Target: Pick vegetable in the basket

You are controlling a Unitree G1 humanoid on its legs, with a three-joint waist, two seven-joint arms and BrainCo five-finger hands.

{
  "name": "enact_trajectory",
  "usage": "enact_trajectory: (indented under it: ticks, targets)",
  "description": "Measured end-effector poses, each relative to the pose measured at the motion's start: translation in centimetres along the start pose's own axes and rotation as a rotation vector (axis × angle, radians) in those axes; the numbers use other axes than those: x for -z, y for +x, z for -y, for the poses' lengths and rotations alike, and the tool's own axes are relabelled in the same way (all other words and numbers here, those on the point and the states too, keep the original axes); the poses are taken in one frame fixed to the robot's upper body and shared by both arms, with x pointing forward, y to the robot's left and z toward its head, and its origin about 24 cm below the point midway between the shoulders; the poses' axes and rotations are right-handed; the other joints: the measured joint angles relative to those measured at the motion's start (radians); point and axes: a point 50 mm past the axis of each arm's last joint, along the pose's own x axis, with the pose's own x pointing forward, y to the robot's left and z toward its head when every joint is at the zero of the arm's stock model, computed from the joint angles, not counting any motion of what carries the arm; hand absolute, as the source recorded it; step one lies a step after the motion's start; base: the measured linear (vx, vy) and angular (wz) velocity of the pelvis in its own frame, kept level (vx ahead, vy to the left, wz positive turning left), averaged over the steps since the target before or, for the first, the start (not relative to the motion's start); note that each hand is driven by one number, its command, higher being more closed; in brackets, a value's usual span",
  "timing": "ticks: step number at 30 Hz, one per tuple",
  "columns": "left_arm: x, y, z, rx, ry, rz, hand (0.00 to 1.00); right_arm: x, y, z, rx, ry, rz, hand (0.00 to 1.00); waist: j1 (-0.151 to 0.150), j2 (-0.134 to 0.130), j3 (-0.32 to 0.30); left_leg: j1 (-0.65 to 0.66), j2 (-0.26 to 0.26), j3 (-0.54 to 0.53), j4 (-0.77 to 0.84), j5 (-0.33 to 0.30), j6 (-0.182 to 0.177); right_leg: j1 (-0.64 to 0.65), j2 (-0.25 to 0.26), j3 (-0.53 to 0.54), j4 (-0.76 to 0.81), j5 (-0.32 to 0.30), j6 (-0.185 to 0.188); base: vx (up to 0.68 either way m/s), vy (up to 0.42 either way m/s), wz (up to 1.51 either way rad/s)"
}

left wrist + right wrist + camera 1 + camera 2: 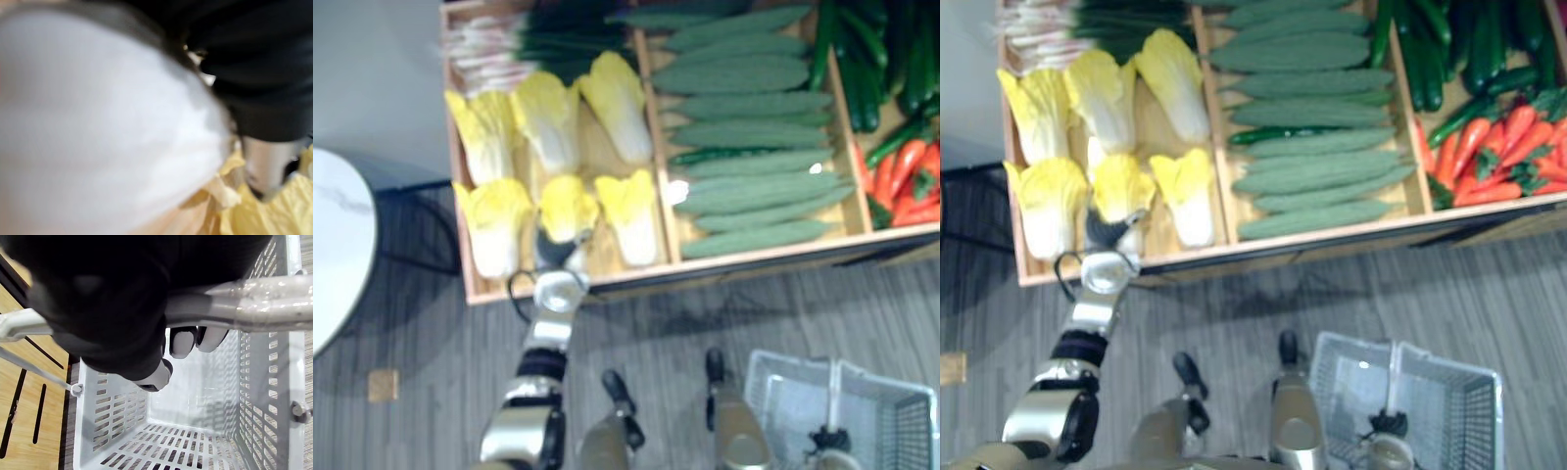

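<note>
– Cabbages, left compartment of the wooden crate (754, 257): your left hand (556, 253) is right down on the middle napa cabbage (568, 204) of the front row, at its white stalk end.
– Has it got hold?
– Can't call it. The left wrist view is pressed up against white stalk and yellow leaf. Whether the hand is closed round the head or only resting on it, I cannot tell.
– So which step do you make it?
– The reach-and-grasp, I'd say. The cabbage lies flat in its row, close between its neighbours, not lifted.
– Moving across?
– Centre compartment, ridged green gourds (744, 117) in a stack. Upper right, dark cucumbers (862, 69), with carrots (906, 176) at the right edge. None of those are in play.
– And the basket?
– Lower right of the frame, grey basket (783, 392), with no vegetable in it by the right wrist view. Your right hand (98, 308) has its fingers (183, 342) wrapped round the handle (264, 303) and carries it well apart from the cabbages.
– Next move?
– My read: get a sure hold round the stalk end, lift straight up clear of the crate's front wall, then swing right to the basket. The head looks bulky and the leaves loose, so a hold on leaf alone could slip.
</note>
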Motion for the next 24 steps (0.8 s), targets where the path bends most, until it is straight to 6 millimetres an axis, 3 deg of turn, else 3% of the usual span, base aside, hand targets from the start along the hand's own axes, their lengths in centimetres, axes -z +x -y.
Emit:
enact_trajectory:
  ticks: [5, 9, 13, 15, 17, 18, 20, 21, 22, 24]
  targets:
    - [-1.1, 3.0, -2.8, -0.108, 0.003, -0.017, 1.00, -2.7, 0.1, -1.0, -0.020, 0.003, 0.101, 1.00, 0.002, -0.008, 0.016, -0.017, 0.021, 0.083, 0.005, -0.005, -0.009, -0.039, 0.018, 0.041, -0.023, 0.028, -0.006, -0.03, -0.025, -0.28]
    - [-2.0, 3.9, -3.8, -0.144, -0.019, -0.024, 1.00, -4.2, -0.2, -1.8, -0.053, 0.008, 0.169, 1.00, 0.009, -0.026, 0.025, -0.001, 0.039, 0.147, 0.016, -0.006, -0.015, -0.036, 0.029, 0.073, -0.055, 0.056, -0.009, 0.00, -0.023, -0.30]
    - [-3.5, 4.1, -3.8, -0.148, -0.042, 0.006, 1.00, -4.4, -0.4, -2.4, -0.079, -0.012, 0.185, 1.00, 0.008, -0.047, 0.030, 0.029, 0.051, 0.140, 0.046, -0.013, -0.020, 0.001, 0.039, 0.076, -0.054, 0.059, -0.012, 0.03, -0.030, -0.10]
    - [-6.2, 3.5, -4.4, -0.163, -0.096, 0.125, 1.00, -4.5, -0.6, -2.9, -0.101, -0.028, 0.193, 1.00, 0.006, -0.073, 0.030, 0.014, 0.075, 0.041, 0.165, -0.076, -0.019, 0.032, 0.052, 0.086, -0.054, 0.059, -0.013, 0.06, -0.037, -0.22]
    - [-9.6, 1.2, -7.0, -0.268, -0.163, 0.346, 1.00, -5.1, -0.4, -2.6, -0.111, -0.039, 0.227, 1.00, 0.017, -0.077, 0.030, -0.020, 0.102, -0.275, 0.379, -0.218, -0.030, 0.072, 0.083, 0.152, -0.052, 0.059, -0.013, 0.04, 0.052, -1.09]
    - [-10.2, 0.0, -8.4, -0.342, -0.163, 0.419, 1.00, -5.3, -0.2, -2.1, -0.106, -0.051, 0.238, 1.00, 0.028, -0.056, 0.014, -0.017, 0.102, -0.411, 0.430, -0.282, -0.063, 0.079, 0.109, 0.197, -0.051, 0.060, -0.010, 0.00, 0.166, -1.30]
    - [-10.5, -1.2, -9.5, -0.424, -0.120, 0.490, 1.00, -5.0, 0.0, -1.2, -0.095, -0.058, 0.232, 1.00, 0.019, -0.028, -0.023, 0.008, 0.084, -0.494, 0.417, -0.351, -0.084, 0.079, 0.123, 0.235, -0.059, 0.063, 0.003, -0.01, 0.183, -0.73]
    - [-10.6, -1.5, -9.6, -0.440, -0.110, 0.507, 1.00, -4.7, 0.0, -0.9, -0.089, -0.061, 0.225, 1.00, 0.016, -0.023, -0.037, 0.023, 0.078, -0.488, 0.390, -0.370, -0.083, 0.077, 0.118, 0.244, -0.067, 0.068, 0.011, 0.02, 0.268, -0.39]
    - [-10.8, -2.5, -9.3, -0.443, -0.087, 0.546, 1.00, -4.1, -0.1, -0.7, -0.088, -0.062, 0.210, 1.00, 0.010, -0.043, -0.062, 0.046, 0.040, -0.461, 0.350, -0.358, -0.070, 0.072, 0.082, 0.272, -0.084, 0.080, 0.028, 0.03, 0.217, -0.24]
    - [-10.2, -4.4, -7.7, -0.365, -0.070, 0.584, 1.00, -4.2, 0.0, -0.2, -0.073, -0.058, 0.210, 1.00, 0.014, -0.051, -0.082, 0.092, -0.005, -0.418, 0.306, -0.342, -0.053, 0.072, 0.048, 0.302, -0.090, 0.095, 0.050, 0.03, 0.169, -0.38]
